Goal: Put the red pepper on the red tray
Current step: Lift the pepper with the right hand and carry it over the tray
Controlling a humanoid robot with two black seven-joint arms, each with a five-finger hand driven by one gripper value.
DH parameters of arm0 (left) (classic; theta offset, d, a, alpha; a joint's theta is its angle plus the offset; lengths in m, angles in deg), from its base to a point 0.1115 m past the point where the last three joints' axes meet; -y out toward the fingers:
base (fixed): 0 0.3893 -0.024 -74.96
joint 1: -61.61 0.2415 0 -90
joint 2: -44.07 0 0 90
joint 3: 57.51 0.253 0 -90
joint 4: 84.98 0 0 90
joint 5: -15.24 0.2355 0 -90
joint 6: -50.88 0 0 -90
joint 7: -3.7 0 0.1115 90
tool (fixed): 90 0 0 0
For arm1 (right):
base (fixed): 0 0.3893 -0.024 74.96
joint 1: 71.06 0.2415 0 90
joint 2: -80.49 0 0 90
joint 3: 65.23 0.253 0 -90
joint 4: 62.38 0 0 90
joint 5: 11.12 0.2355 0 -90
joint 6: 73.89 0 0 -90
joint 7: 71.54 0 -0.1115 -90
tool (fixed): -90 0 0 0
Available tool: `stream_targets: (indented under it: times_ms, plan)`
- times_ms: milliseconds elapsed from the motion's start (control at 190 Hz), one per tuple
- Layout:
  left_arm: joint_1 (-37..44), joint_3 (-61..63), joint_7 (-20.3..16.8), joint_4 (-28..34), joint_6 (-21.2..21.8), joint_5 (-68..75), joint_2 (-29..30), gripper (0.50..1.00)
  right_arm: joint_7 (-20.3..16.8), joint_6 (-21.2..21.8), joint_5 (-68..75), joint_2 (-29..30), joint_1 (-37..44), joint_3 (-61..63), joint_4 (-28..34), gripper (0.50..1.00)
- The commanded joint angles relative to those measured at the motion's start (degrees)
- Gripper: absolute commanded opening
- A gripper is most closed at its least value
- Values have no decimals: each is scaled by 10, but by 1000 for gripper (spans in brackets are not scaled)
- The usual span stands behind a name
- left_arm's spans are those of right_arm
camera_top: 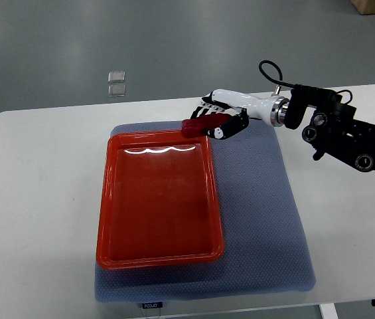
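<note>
Top view. The right hand (224,118), its arm entering from the right edge, has its fingers curled around the red pepper (196,126). It holds the pepper over the far right corner of the red tray (157,256), at or just beyond the rim. Whether the pepper touches the rim cannot be told. The left arm does not appear.

Risk, as judged from this position: the pepper sits at the tray's very corner, so an early release could drop it onto the rim. From there it could roll outward onto the blue-grey mat (267,219) rather than into the tray's bare floor. Only part of the pepper protrudes from the fingers, so the grip may be shallow, and a slip in transit is possible. A low approach could also knock the raised rim and shift the tray on the mat.

Setting: the tray rests on the mat's left half. The mat lies on a white tabletop (34,199) with rounded corners. Beyond the far edge is grey floor, bearing two small pale square objects (116,82).
</note>
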Motion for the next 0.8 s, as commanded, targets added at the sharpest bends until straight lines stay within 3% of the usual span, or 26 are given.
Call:
stream_targets:
  times_ms: [0, 406, 796]
  plan:
    - [0, 0, 0, -2, 0, 0, 0, 1000, 0, -2, 0, 31, -6, 0, -3, 500]
    - [0, 0, 1, -4, 0, 0, 0, 1000, 11, -33, -3, 107, -52, -10, -8, 500]
    - [0, 0, 1, -2, 0, 0, 0, 1000, 23, -62, -13, 138, -69, -50, -20, 500]
